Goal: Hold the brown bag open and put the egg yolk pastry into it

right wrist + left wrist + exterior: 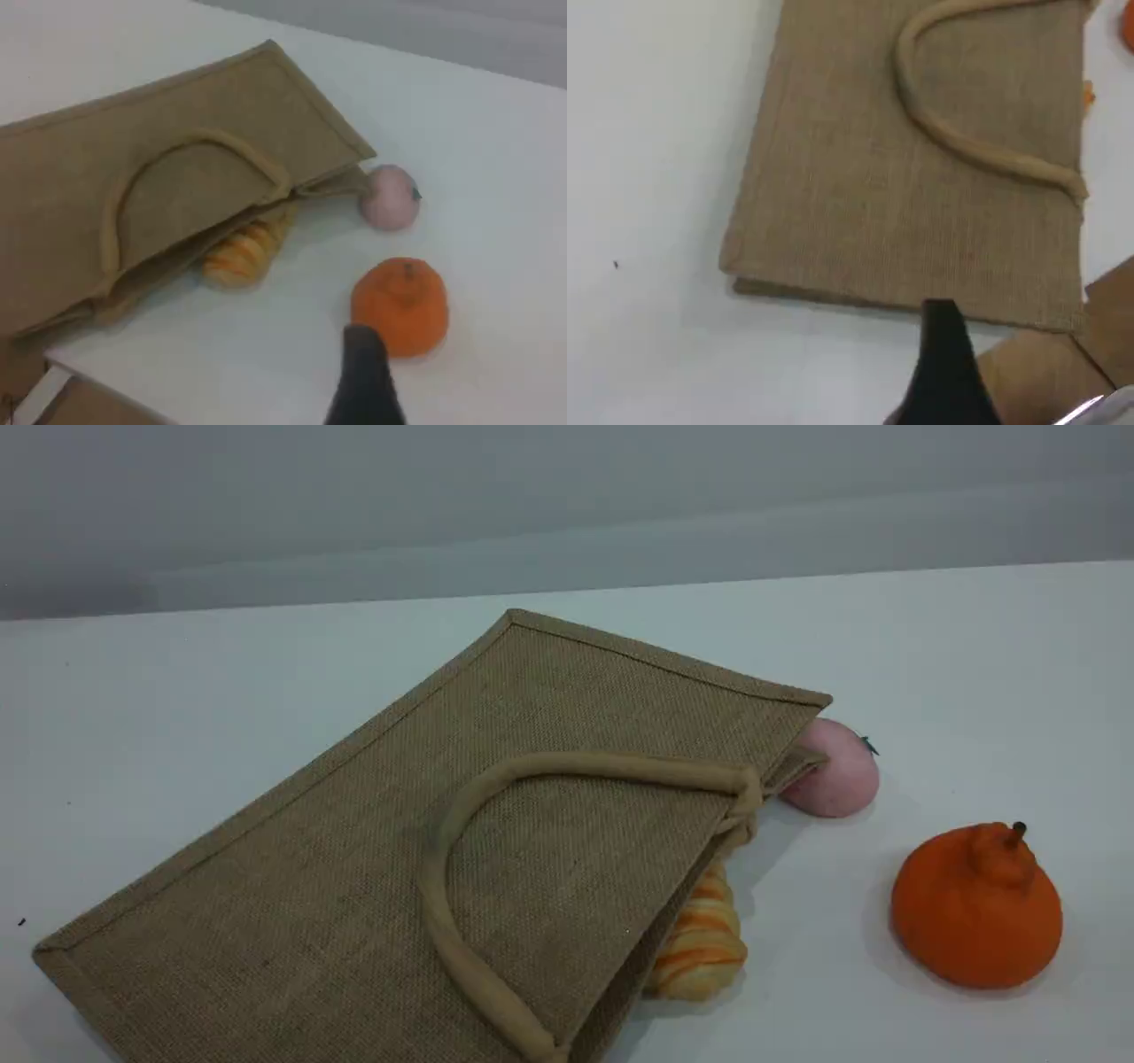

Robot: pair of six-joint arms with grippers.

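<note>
The brown bag (399,850) lies flat on the white table (177,691), its mouth facing right and a beige handle (576,764) resting on top. The egg yolk pastry shows at the bag's mouth. Neither arm appears in the scene view. In the left wrist view, my left gripper's dark fingertip (941,341) hovers at the near side edge of the bag (877,195), holding nothing. In the right wrist view, my right gripper's fingertip (359,367) hangs above the table, just in front of the orange fruit and to the right of the bag (133,177), also holding nothing.
The long orange-striped egg yolk pastry pokes out from under the bag's mouth. A pink ball (837,771) sits at the bag's far right corner. An orange fruit (974,908) with a stem stands further right. The table's edge (53,359) shows at the lower left of the right wrist view.
</note>
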